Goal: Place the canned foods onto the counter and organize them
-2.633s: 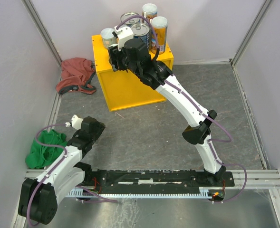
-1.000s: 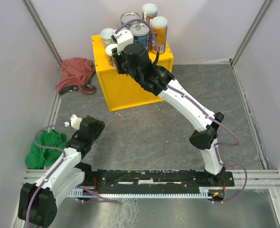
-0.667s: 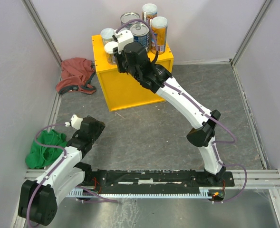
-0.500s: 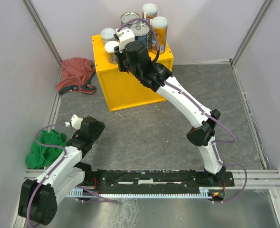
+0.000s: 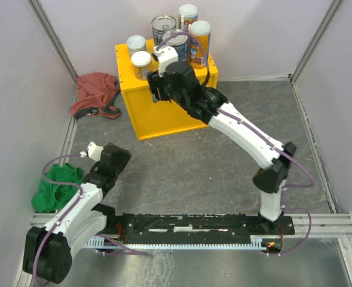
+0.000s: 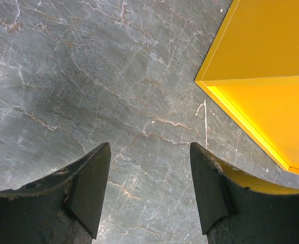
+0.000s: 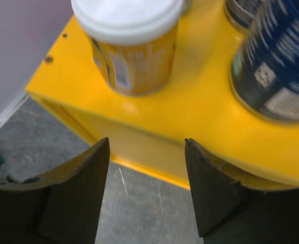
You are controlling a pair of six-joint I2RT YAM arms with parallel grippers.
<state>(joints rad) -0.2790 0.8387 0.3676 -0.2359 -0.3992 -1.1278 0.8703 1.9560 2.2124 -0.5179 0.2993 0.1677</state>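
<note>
Six canned foods stand on the counter [image 5: 158, 113], the yellow box. Two short white-lidded cans [image 5: 141, 63] [image 5: 136, 44] sit at its left. To their right are two silver-topped blue tins [image 5: 163, 26] [image 5: 177, 39] and two tall orange cans [image 5: 188, 14] [image 5: 200, 38]. My right gripper [image 5: 158, 92] hangs open just off the counter's front edge, nothing between its fingers. In the right wrist view the nearest short can [image 7: 129, 46] stands free beyond the open right gripper [image 7: 146, 145], a blue tin [image 7: 276, 66] to its right. My left gripper [image 5: 123, 156] is low over the floor, open and empty [image 6: 149, 152], near the counter's corner [image 6: 261, 66].
A red cloth [image 5: 95, 92] lies on the grey floor left of the counter, against the wall. A green cloth [image 5: 57, 185] lies beside my left arm. Pale walls close in the floor on the left, back and right.
My right gripper has opened, let go of the short white-lidded can on the counter's front left, and drawn back off the front edge. The left arm has barely moved.
</note>
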